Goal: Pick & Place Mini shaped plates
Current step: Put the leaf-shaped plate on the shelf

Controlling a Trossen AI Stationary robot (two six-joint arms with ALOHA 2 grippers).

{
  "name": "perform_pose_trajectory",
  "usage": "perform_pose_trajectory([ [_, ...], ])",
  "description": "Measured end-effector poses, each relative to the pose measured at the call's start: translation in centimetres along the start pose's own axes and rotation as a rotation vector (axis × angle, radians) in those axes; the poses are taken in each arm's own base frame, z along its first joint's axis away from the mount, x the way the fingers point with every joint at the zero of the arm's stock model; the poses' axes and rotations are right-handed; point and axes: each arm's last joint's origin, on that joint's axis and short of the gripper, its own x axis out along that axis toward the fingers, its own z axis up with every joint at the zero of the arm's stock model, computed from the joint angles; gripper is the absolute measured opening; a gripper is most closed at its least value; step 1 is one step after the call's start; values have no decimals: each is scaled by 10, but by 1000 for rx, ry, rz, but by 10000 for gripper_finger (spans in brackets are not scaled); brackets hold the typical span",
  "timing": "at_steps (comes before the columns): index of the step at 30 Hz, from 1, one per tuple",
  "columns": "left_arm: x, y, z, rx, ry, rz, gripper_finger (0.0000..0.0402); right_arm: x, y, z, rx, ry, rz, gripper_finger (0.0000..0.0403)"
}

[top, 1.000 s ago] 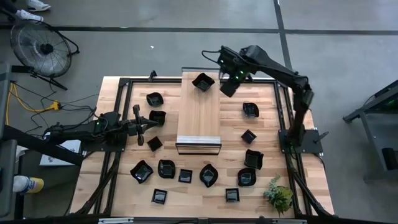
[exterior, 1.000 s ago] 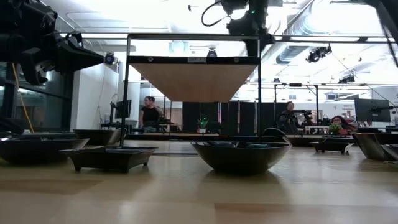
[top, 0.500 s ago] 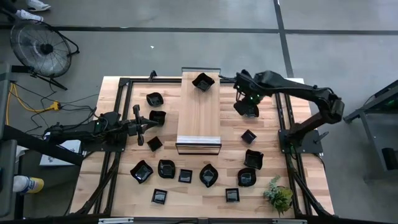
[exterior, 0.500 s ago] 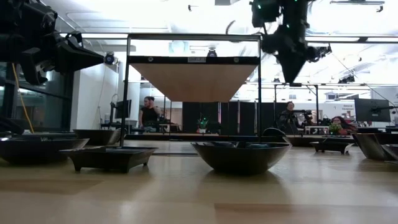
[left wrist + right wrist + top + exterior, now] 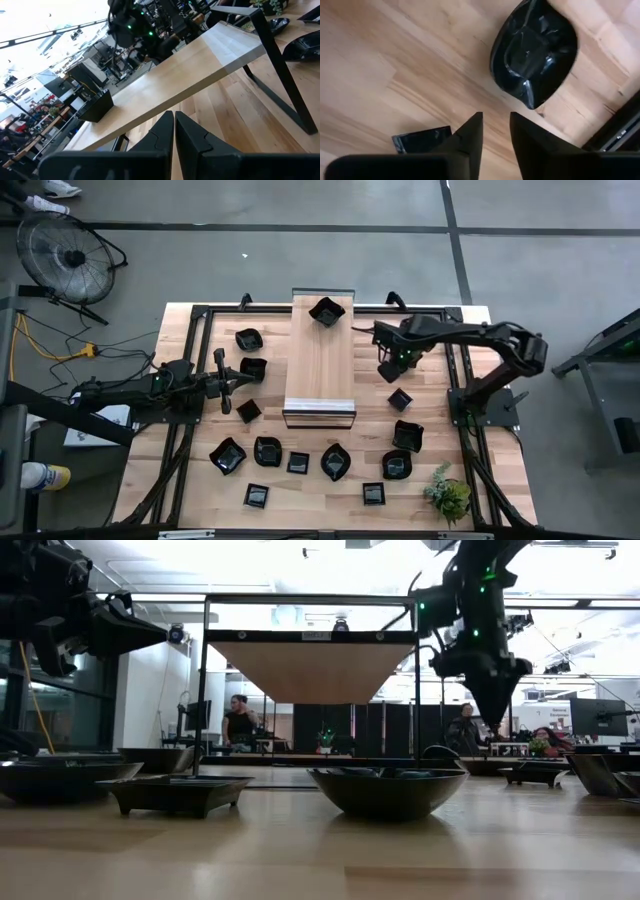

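While the right gripper (image 5: 389,370) hangs parted and empty, one mini plate (image 5: 326,311) tops the stand (image 5: 320,370).

Right arm reaches low over the table, its right gripper (image 5: 388,370) pointing down, fingers slightly parted; left gripper (image 5: 232,380) waits closed.

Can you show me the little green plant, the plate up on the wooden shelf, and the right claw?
green plant (image 5: 447,492), high view, leafy middle
plate on the shelf (image 5: 326,311), high view, its centre
right claw (image 5: 388,368), high view, between fingertips

Even overhead light; low view backlit, ceiling blown out, foreground soft.
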Motion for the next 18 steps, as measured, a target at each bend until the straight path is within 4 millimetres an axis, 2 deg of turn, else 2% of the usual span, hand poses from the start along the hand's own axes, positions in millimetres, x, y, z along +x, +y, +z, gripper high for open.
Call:
perform_pose_trajectory([
  [10, 0, 0, 0, 0, 1, 0, 12, 30, 2, -3, -162, 2, -33, 189],
  [18, 0, 0, 0, 0, 0, 0, 12, 43, 3, -4, -290, -60, -63, 200],
])
